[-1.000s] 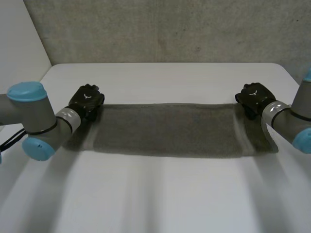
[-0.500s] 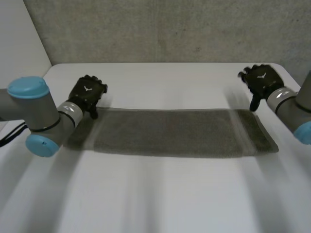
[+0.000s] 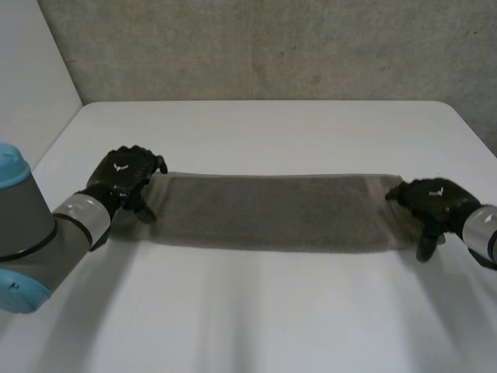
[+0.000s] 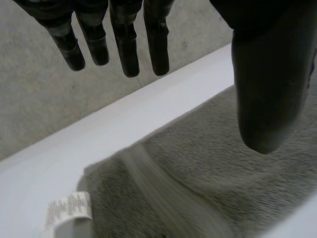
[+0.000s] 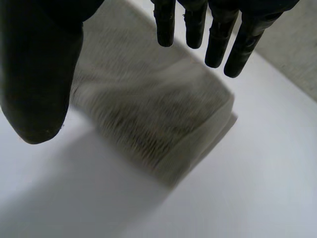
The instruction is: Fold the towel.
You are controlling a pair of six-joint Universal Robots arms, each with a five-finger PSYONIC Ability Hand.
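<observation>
A grey towel (image 3: 272, 211) lies across the white table as a long narrow strip, folded lengthwise. My left hand (image 3: 123, 175) hovers over its left end, open, with fingers (image 4: 129, 44) straight and thumb (image 4: 270, 84) apart, holding nothing. Below that palm are the towel's end (image 4: 208, 178) and a white label (image 4: 69, 210) at its corner. My right hand (image 3: 435, 200) is over the right end, also open; its fingers (image 5: 218, 34) hang straight above the towel's folded end (image 5: 148, 114), not touching it.
The white table (image 3: 256, 311) has bare room in front of and behind the towel. A grey wall (image 3: 272, 47) rises behind the far edge, and a white wall (image 3: 31, 93) stands at the left.
Both hands have let go of the towel's far corners, opened, and moved toward the near side over its short ends. The towel strip now lies a little narrower.
</observation>
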